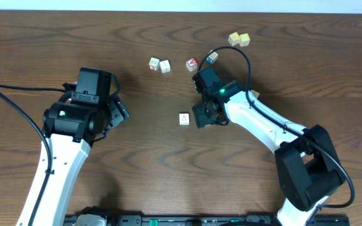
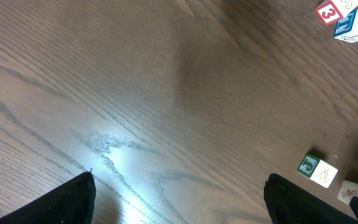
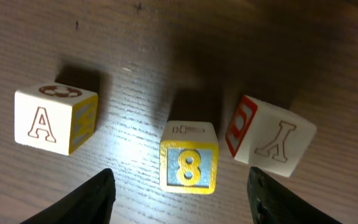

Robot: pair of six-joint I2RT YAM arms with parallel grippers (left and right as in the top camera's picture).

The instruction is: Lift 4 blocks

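The step in hand looked to be the grasp of the 8 block by the right fingers, the first half of a lift. To do it well, the fingers needed to meet the block's two side faces squarely and low enough to catch them at mid-height rather than clip the top edge. They also needed to be centred, so that neither one arrived first and pushed the block across the tabletop.

In the right wrist view the 8 block lay on the tabletop between the two fingers, upright, its yellow-framed 8 facing the camera. The fingers stood parted with wood grain showing on both sides — nothing gripped. The block sat a little nearer the finger at the right of the picture, so a small sideways correction seemed wise.

The Y block, tilted and showing a red side, lay just beyond that same finger's tip and could be nudged — the likeliest snag. The A block stood well apart on the other side, outside the grasp.

The left fingers were spread wide over bare tabletop and held nothing.
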